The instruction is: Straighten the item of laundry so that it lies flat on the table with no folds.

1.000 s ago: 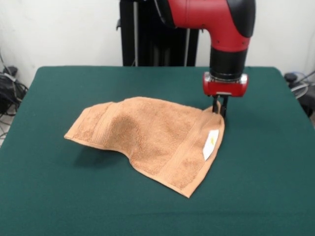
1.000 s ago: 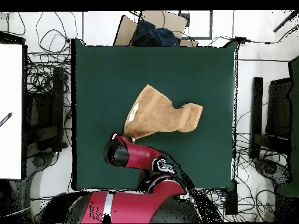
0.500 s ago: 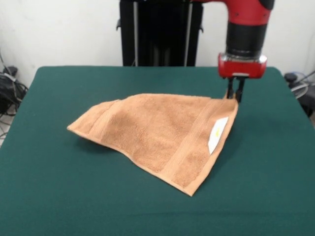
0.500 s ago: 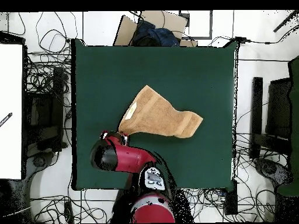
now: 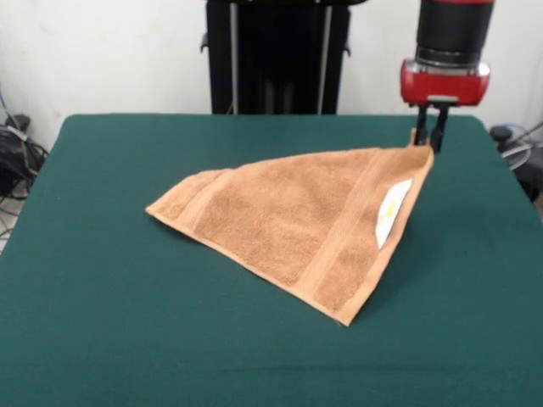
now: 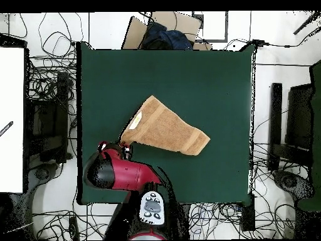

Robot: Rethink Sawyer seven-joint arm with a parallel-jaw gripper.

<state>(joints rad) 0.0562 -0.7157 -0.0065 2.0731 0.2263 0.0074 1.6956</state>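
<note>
The item of laundry [image 5: 297, 216], an orange-tan terry towel with woven bands and a white label [image 5: 392, 212], is stretched out over the green table [image 5: 127, 322]. My gripper [image 5: 428, 141] is shut on its far right corner and holds that corner lifted off the table. From the pinched corner the towel slopes down to the left and toward the front. Seen from overhead, the item of laundry [image 6: 164, 127] spreads from my gripper [image 6: 123, 144] toward the table's [image 6: 219, 75] middle, its far corner resting on the cloth.
The table's right edge lies close beside the gripper in the front view. Cables, boxes and equipment [image 6: 44, 119] ring the table on the floor. A cardboard box with dark cloth [image 6: 164, 31] sits past the table's top edge in the overhead view.
The gripper has carried the pinched towel corner further toward the table's back right corner and higher. The towel has been dragged along and pulled taut, its hump flattened.
</note>
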